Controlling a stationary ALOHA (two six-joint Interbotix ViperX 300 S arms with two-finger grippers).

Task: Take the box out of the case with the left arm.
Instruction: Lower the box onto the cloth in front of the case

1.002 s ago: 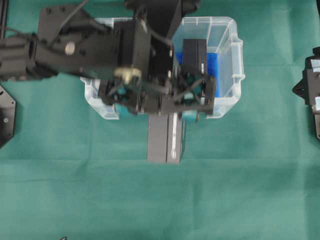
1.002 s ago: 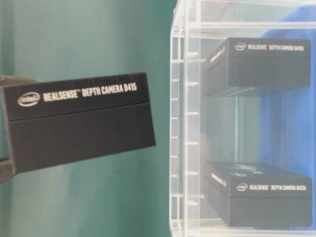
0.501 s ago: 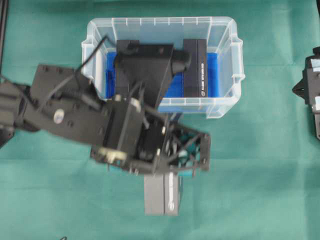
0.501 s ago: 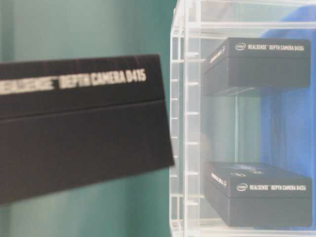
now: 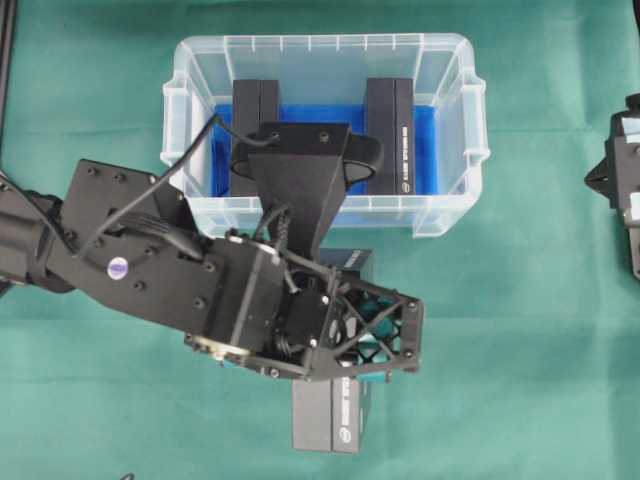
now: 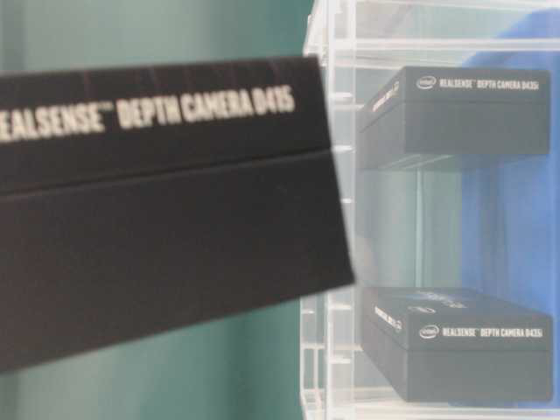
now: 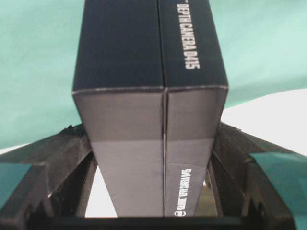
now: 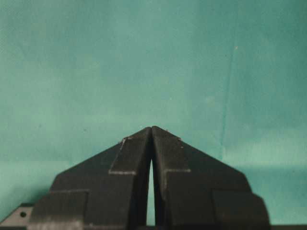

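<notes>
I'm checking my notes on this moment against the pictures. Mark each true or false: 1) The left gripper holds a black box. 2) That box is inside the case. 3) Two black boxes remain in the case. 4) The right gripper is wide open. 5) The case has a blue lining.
1) True: the left gripper clamps the held box.
2) False: it is outside the case, over the green cloth.
3) True: left box in the case and right box in the case.
4) False: the right gripper is shut.
5) True: blue lining.

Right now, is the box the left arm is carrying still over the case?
No: in the overhead view the held box sits in the left end effector over green cloth, outside the case.
</notes>
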